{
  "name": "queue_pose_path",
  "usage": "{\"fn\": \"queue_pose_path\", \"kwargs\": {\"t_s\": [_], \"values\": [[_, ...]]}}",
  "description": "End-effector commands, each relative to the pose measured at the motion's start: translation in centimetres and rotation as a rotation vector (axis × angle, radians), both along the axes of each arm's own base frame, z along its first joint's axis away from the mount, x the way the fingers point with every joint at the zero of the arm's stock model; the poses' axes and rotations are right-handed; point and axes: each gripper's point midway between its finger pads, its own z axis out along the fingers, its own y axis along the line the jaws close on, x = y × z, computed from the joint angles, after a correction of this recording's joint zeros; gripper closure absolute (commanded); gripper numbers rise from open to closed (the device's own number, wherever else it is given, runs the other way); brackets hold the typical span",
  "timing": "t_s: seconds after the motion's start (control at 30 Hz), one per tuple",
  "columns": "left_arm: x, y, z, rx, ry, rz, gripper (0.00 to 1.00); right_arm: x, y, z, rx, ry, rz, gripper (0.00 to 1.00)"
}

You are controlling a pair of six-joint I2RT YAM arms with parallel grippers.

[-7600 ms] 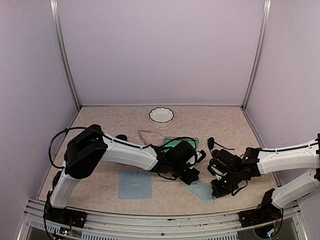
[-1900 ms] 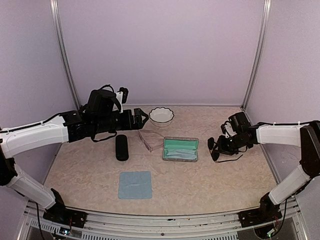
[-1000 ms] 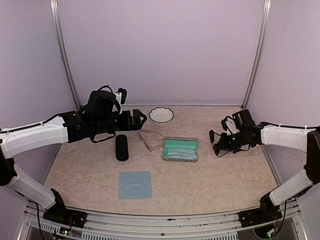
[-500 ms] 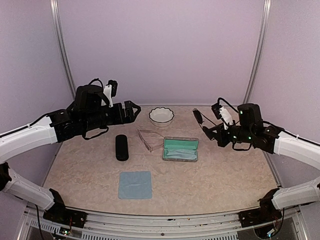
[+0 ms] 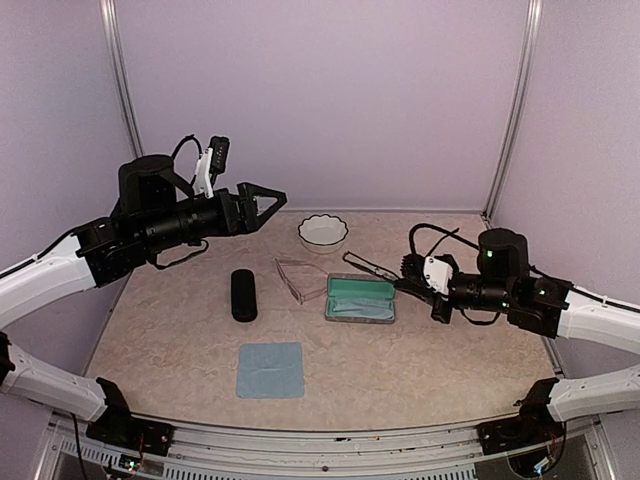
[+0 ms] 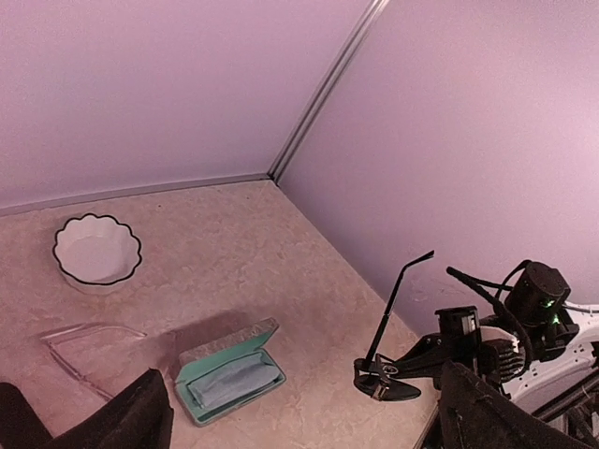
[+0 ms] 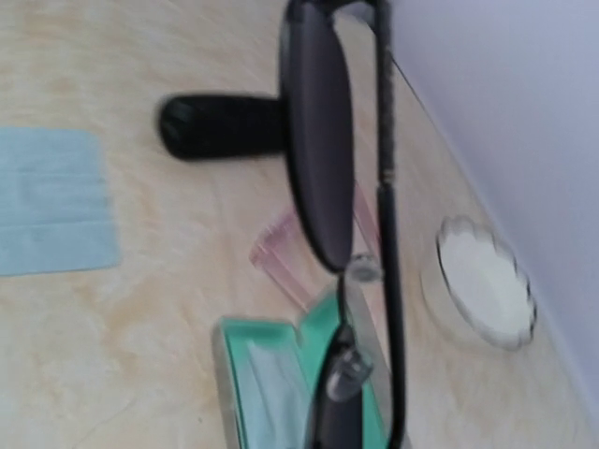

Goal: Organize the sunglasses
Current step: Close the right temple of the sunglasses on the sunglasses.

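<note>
Over the right end of the open teal-lined case [image 5: 360, 298], the right fingers [image 5: 410, 283] are closed tight on the dark round-lens sunglasses [image 7: 314, 159]. They grip at the lens end, but the exact hold point is hidden. One wire arm lies folded along the lenses; the other sticks out toward the back right, clear of the worktop [image 5: 450, 370]. The left fingers [image 5: 270, 194] hang high at far left, spread wide and holding nothing. The pale pinkish-clear glasses [image 5: 300, 278] lie on the worktop just left of the teal-lined case, with the black oblong case [image 5: 243, 294] further left.

Assessment: the step in hand is bringing the dark pair and the open left fingers together, to fold the arm still out.

Recommended: fold that arm, then level the frame along the case's length and tuck the arms inside the rim. Lower until the lenses rest on the lining, then release.

Risk: a splayed arm may catch the rim and tip the case.
</note>
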Motion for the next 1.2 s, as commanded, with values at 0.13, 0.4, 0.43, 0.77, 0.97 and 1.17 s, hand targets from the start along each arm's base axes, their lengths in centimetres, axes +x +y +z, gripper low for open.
{"fn": "queue_pose_path", "kwargs": {"t_s": [0.13, 0.4, 0.43, 0.77, 0.97, 1.17], "values": [[-1.9, -4.5, -0.1, -0.049, 0.023, -0.275, 0.08, -6.7, 1.7, 4.6, 0.070, -0.294, 0.406, 1.00], [-2.7, -7.7, -0.6, -0.119, 0.081, -0.446, 0.20, -11.2, 2.5, 8.1, 0.184, -0.337, 0.691, 1.00], [-2.9, -8.1, -0.7, -0.126, 0.096, -0.469, 0.23, -11.6, 2.6, 8.5, 0.195, -0.339, 0.719, 1.00], [-4.7, -12.2, -1.3, -0.158, 0.151, -0.641, 0.56, -13.6, 3.1, 11.1, 0.281, -0.358, 0.882, 1.00], [-5.8, -13.9, -1.3, -0.194, 0.177, -0.752, 0.79, -14.3, 3.7, 11.3, 0.300, -0.349, 0.944, 1.00], [-7.9, -15.2, -1.4, -0.207, 0.194, -0.874, 1.00, -14.3, 4.7, 11.0, 0.308, -0.346, 0.975, 1.00]]}}
